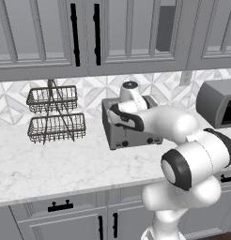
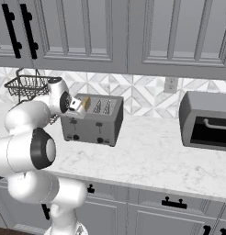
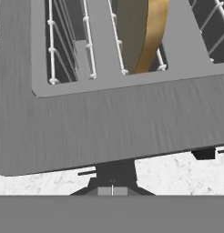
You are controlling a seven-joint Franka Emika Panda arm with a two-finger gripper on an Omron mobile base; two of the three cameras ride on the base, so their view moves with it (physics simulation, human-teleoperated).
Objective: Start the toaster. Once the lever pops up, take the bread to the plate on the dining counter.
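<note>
Just beyond your pincer (image 2: 77, 106), the toaster (image 2: 94, 123) stands on the marble worktop (image 2: 147, 156), its front face with the two dark knobs turned toward the robot's base. You have the pincer closed with nothing between its tips, and it sits at the toaster's top front edge, near the left end of the box. In the hand view the tips (image 3: 113, 187) are pressed together low over the front lip of the toaster's grey top, with a dark lever (image 3: 204, 154) poking out from the front face off to one side of them.

The bread (image 2: 87, 103) sits directly ahead of the pincer, in the slot closest to it. You see the slice standing on edge, upright, its top sticking out above the toaster's top. Its long axis follows the slot, running from the toaster's front toward the tiled wall, so one thin orange-brown edge points at the pincer. In the hand view the slice (image 3: 150, 34) rises between the wire guides of that slot.
</note>
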